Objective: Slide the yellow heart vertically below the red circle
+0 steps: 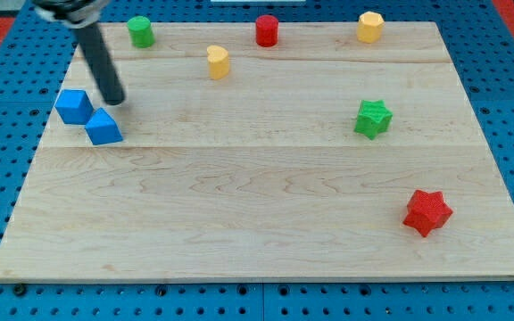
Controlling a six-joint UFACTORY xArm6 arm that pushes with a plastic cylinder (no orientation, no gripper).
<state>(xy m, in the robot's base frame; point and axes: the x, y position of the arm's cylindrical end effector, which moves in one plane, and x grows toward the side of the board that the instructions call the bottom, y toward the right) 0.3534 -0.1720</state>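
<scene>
The yellow heart [218, 61] sits near the view's top, left of centre. The red circle [267, 30] stands at the top edge, up and to the right of the heart. My tip [114, 101] rests on the board at the view's left, well left of and below the heart. It is just above the blue triangle-like block [103, 127] and right of the blue cube [74, 106].
A green circle [140, 31] is at the top left. A yellow hexagon-like block [369, 27] is at the top right. A green star [373, 118] lies at the right and a red star [427, 212] at the lower right. The wooden board [257, 232] lies on a blue perforated base.
</scene>
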